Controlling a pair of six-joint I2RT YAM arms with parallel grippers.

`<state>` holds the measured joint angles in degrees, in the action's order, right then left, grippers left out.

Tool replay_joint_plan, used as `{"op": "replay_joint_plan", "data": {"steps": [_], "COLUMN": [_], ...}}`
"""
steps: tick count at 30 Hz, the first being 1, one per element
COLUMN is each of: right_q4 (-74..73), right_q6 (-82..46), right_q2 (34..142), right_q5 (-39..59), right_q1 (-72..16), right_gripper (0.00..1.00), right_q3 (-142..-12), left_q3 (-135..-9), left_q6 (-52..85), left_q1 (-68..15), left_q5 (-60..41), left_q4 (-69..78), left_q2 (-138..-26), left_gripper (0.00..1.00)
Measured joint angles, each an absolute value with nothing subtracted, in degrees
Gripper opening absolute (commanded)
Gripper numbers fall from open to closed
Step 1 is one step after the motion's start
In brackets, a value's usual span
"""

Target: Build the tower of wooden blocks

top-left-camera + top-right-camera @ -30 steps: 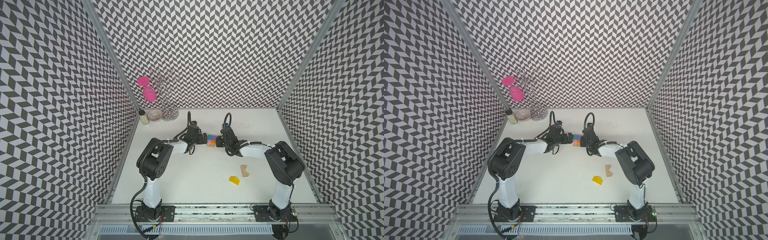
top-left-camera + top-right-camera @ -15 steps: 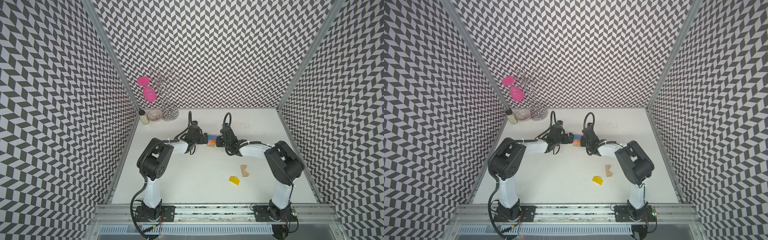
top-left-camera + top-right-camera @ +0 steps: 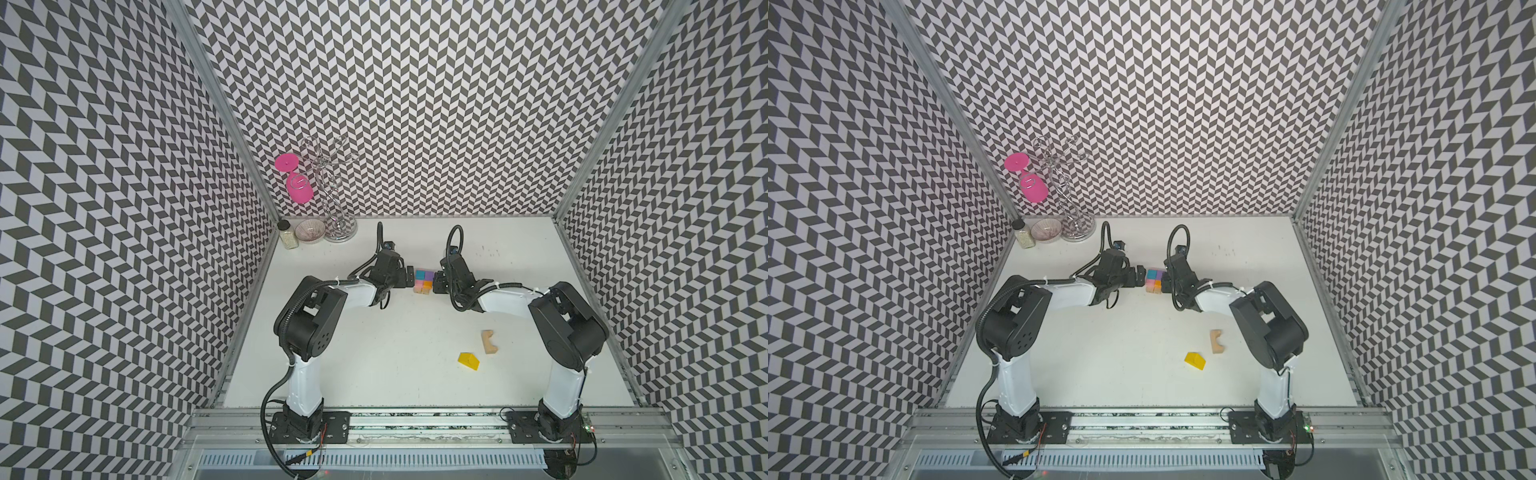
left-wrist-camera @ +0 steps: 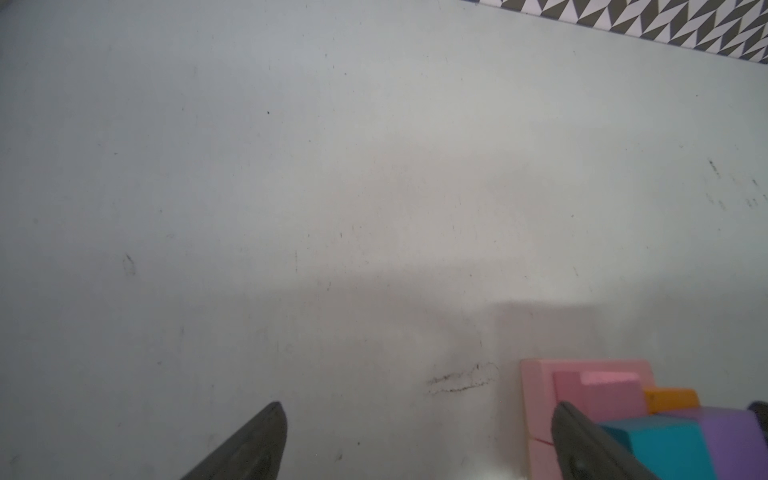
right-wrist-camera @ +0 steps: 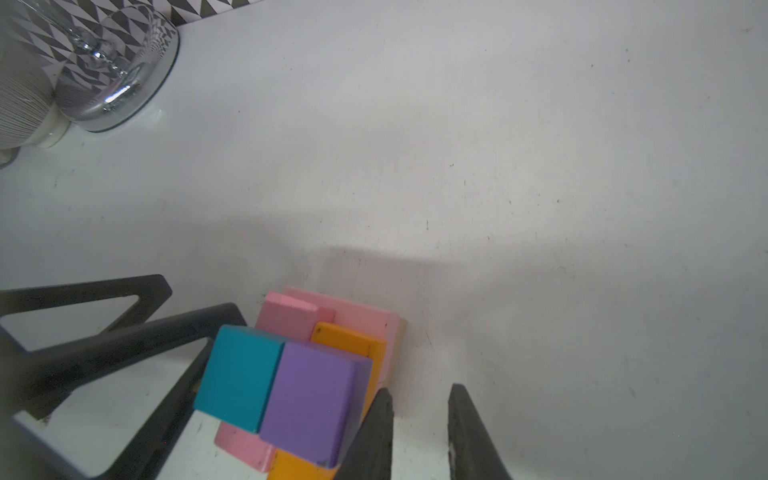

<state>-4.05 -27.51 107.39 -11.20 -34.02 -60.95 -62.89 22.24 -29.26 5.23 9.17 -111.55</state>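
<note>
We see tower (image 3: 424, 281); left gripper (image 3: 409, 278) at its 9 o'clock, jaws spread, empty; right gripper (image 3: 436, 284) at 3 o'clock, partly open, empty.

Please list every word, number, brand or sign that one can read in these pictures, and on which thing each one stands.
No readable text in any view.
The wood blocks: plain paint, no print.
The small jar: any label is too small to tell.
The table: only dark scuff marks, no writing.

Left arm (image 3: 357, 293) jaws wide, right arm (image 3: 503, 301) jaws partly open
</note>
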Motion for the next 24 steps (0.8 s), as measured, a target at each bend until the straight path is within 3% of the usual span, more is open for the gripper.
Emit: {"op": "replay_joint_plan", "data": {"steps": [24], "right_q4": [-3.0], "right_q6": [-27.5], "right_q2": [108.1], "right_q5": [-11.6], "right_q1": [-34.0], "right_gripper": [0.24], "right_q3": [-63.0], "left_q3": [-68.2], "left_q6": [20.8], "left_q1": [-29.3], "left_q5": [6.4], "left_q4": [6.8], "left_q2": [-114.9], "left_gripper": [1.0]}}
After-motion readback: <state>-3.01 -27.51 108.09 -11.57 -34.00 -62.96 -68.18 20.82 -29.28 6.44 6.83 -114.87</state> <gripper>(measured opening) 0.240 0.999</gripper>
